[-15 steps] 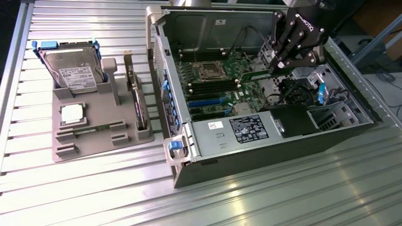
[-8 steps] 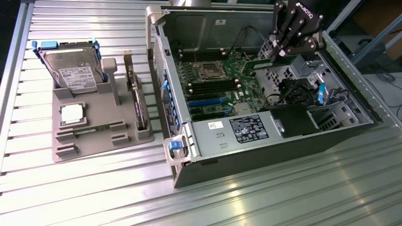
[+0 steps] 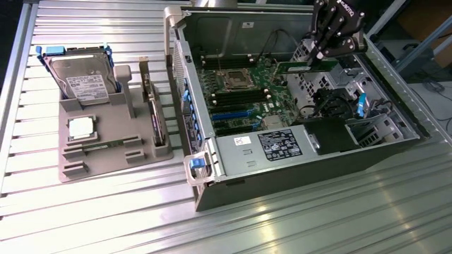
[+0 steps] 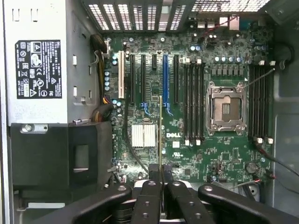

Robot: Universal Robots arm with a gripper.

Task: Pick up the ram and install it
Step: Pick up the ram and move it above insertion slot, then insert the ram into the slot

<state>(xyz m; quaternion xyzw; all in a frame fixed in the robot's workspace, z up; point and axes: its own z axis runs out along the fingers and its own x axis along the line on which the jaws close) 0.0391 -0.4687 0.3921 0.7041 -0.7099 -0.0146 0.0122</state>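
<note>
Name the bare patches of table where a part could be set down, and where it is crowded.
Free: the table strip between the computer case and the exterior view's bottom edge, and below the grey tray. Crowded: the tray's slots and the case interior, where the gripper holds the ram above the motherboard.

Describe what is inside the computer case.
A green circuit board with an empty processor socket, slots and a grey power supply. The gripper, holding the ram, hides one board edge.

On the bench (image 3: 318, 222), a parts holder (image 3: 106, 159) lies to the exterior view's left of the computer case (image 3: 297, 179), the ram (image 3: 305, 67) over its motherboard (image 3: 240, 100).
</note>
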